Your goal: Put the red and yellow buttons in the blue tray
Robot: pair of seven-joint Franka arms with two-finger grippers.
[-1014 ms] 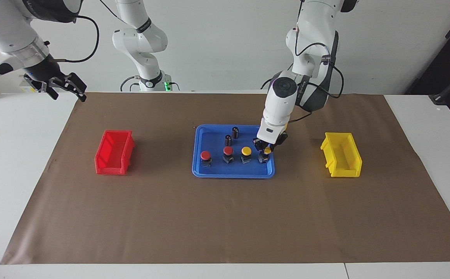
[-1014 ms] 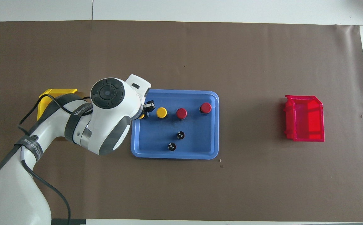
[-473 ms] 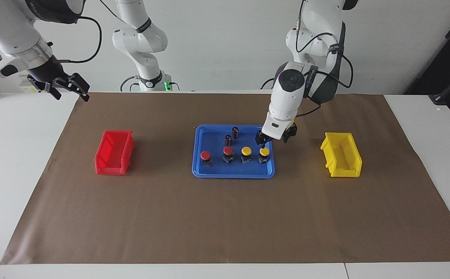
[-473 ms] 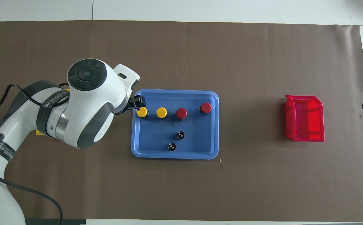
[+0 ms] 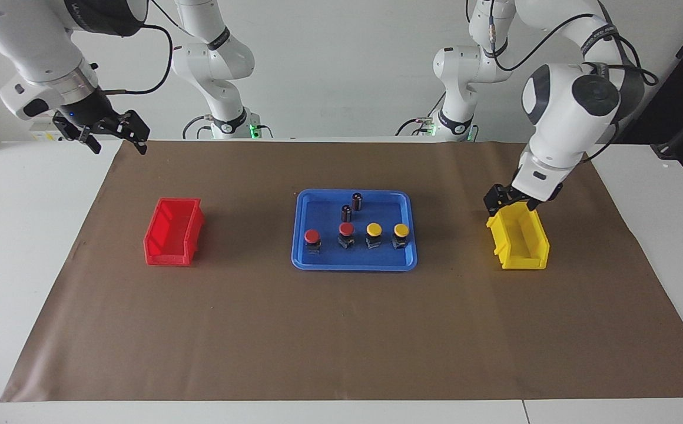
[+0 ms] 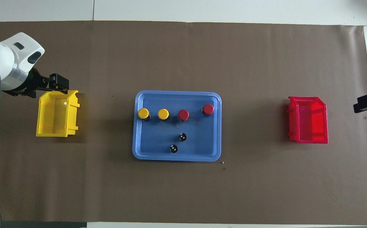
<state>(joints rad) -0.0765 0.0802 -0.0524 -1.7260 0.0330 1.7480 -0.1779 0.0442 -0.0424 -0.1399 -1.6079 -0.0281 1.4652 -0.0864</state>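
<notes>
Overhead view: brown paper [image 6: 183, 190] covers the white bench [image 6: 234, 9], blue tray [image 6: 216, 126] central; left pincer [image 5: 509, 199] empty, right pincer [image 5: 112, 132] released.

Two red buttons [image 5: 329, 236] and two yellow buttons [image 5: 387, 230] — blue tray [image 5: 303, 259], red bin [image 5: 173, 232], yellow bin [image 5: 519, 235], brown mat [image 5: 341, 330].

Two red [image 5: 329, 235], two yellow buttons [image 5: 387, 231] upright in row inside blue tray [image 5: 354, 265].
</notes>
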